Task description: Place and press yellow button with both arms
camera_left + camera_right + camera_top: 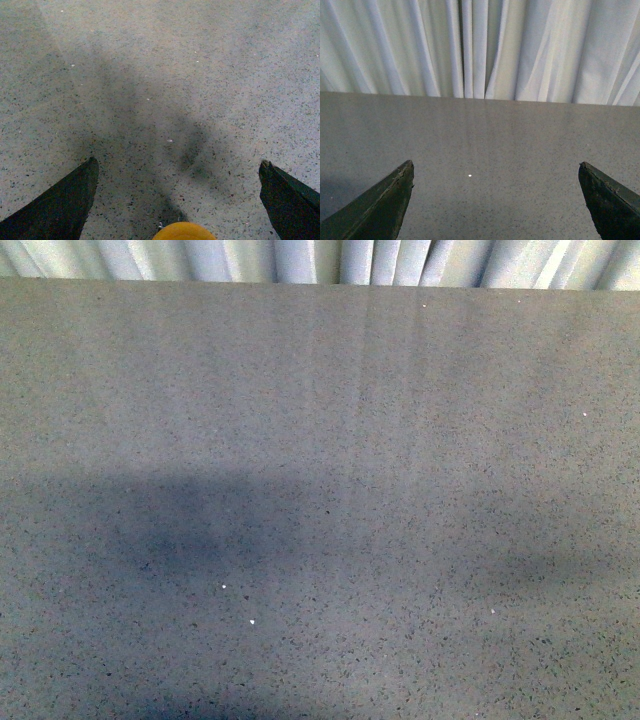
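Observation:
The yellow button (184, 231) shows only as the top of its round yellow cap at the edge of the left wrist view, between and behind the tips of my open left gripper (177, 165). Its neck and base are out of view. The left fingers (65, 205) stand wide apart above the speckled grey table (165, 75), not touching the button. My right gripper (495, 167) is open and empty, its fingers (380, 205) wide apart over bare table. In the front view neither arm nor the button shows.
The speckled grey table (320, 490) fills the front view, with soft arm shadows on its left part. A pale pleated curtain (480, 45) hangs behind the table's far edge (480, 98).

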